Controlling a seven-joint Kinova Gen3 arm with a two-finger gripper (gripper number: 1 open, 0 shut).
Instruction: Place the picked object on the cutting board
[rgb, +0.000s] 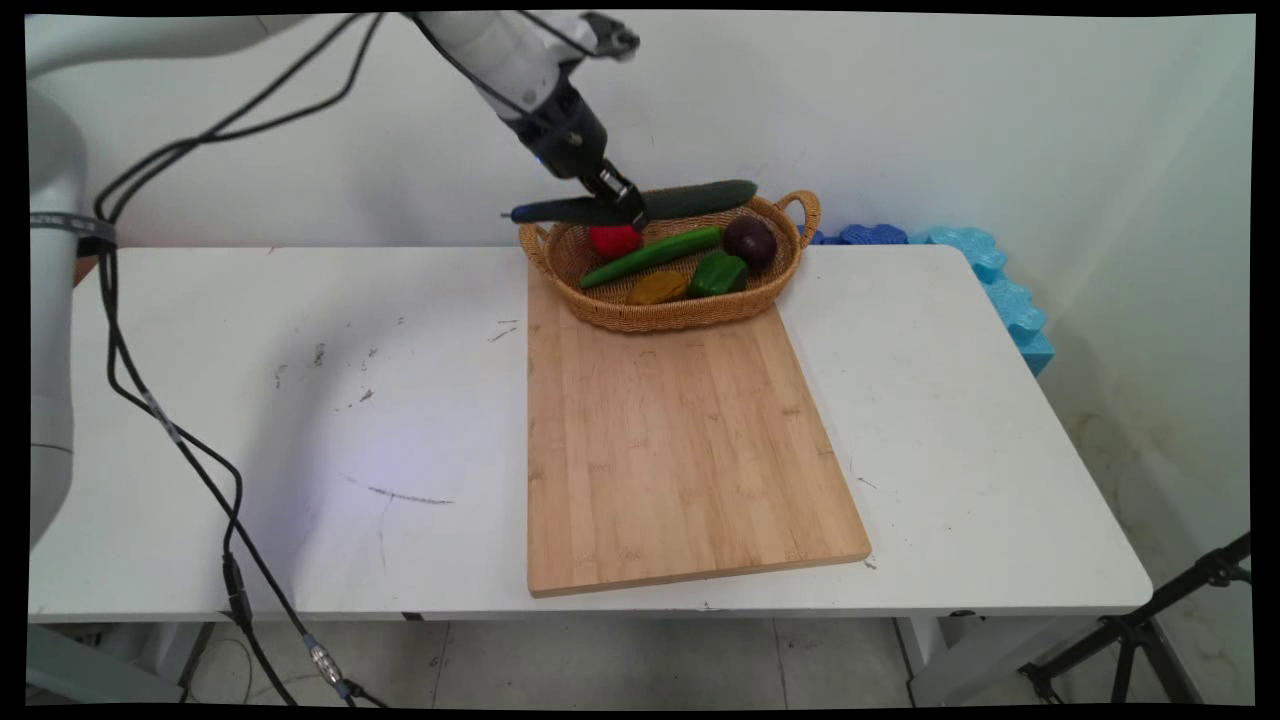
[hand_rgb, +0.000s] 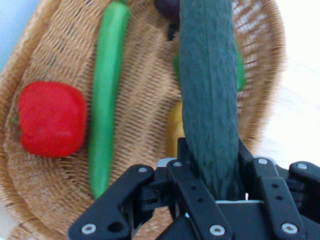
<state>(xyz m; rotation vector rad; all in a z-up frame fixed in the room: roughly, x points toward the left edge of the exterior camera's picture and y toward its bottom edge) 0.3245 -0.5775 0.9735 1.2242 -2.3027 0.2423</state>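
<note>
A white table (rgb: 300, 420) carries a bare wooden board (rgb: 680, 450) lying lengthwise from the near edge toward the wall, and a wicker basket (rgb: 690, 312) sits on the board's far end. The arm reaches in from the upper left and slants down to just above the basket's rear left rim. There the gripper (rgb: 632, 208) is closed on a dark green cucumber (rgb: 690, 200), gripping it near its middle. The cucumber hangs clear above the basket, its long axis roughly level and running left to right along the far rim. In the hand view it runs straight out from between the fingers (hand_rgb: 197, 200), over the basket. Beneath it lie a red pepper (rgb: 614, 240), a light green long pepper (rgb: 650, 257), a green pepper (rgb: 720, 273), a yellow piece (rgb: 657, 288) and a dark purple round one (rgb: 750, 240).
</note>
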